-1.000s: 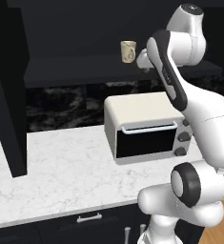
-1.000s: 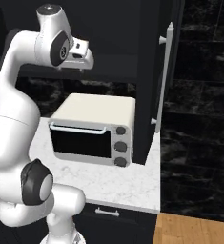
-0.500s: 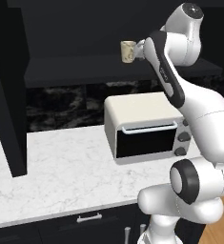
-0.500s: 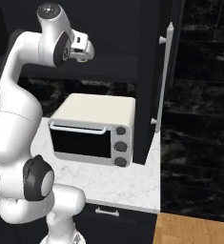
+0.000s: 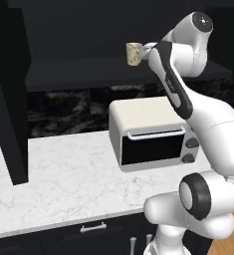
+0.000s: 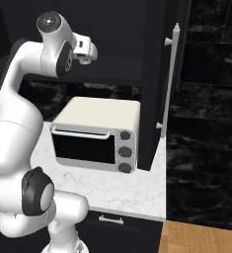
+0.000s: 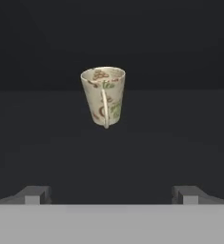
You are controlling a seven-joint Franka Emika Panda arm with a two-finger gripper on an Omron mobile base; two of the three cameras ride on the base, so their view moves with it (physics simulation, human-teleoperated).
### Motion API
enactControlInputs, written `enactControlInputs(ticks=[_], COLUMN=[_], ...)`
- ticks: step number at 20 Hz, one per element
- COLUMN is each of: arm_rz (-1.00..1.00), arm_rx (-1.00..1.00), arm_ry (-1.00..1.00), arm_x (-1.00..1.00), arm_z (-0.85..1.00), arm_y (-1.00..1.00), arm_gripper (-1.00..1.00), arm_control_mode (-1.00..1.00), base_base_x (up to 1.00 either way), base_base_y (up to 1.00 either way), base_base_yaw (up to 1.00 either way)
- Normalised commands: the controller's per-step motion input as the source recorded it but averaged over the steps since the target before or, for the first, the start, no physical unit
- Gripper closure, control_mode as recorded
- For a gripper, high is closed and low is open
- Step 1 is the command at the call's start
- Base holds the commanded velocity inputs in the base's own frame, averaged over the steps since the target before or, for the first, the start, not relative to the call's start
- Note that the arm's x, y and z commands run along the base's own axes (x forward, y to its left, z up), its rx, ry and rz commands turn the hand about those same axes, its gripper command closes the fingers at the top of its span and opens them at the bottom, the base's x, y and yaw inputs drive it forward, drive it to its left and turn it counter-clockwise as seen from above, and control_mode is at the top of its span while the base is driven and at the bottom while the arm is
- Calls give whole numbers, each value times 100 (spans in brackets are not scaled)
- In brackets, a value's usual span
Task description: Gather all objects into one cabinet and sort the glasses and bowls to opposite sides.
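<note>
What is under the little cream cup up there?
The cream cup stands upright on a dark cabinet shelf. Lower down, below that shelf, the toaster oven sits on the white counter. Part of the shelf is hidden behind the robot's arm.

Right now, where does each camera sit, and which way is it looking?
Left base view: behind the arm's left, facing forward over the marble counter, toaster oven and cream mottled cup on the dark shelf; arm rises at right.
Right base view: behind the arm's right, facing the toaster oven and open cabinet door; arm rises at left.
Hand view: on the hand, aimed at the cup; open fingers at bottom.
Shared: both base views show oven and counter; left base and hand views share the cup.
</note>
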Motion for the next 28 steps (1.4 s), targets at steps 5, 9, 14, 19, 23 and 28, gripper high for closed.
enactControlInputs(ticks=[5,9,14,19,23,28], arm_rz=[0,0,0,0,0,0], arm_rx=[0,0,0,0,0,0], arm_ry=[-3,0,0,1,1,0], arm_x=[0,0,0,4,16,32], arm_z=[0,0,0,0,0,0], arm_y=[0,0,0,0,0,1], arm_gripper=[-100,-100,-100,-100,-100,-100], arm_control_mode=[-100,-100,-100,-100,-100,-100], base_base_x=[0,0,0,0,0,0], base_base_y=[0,0,0,0,0,0], base_base_yaw=[0,0,0,0,0,0])
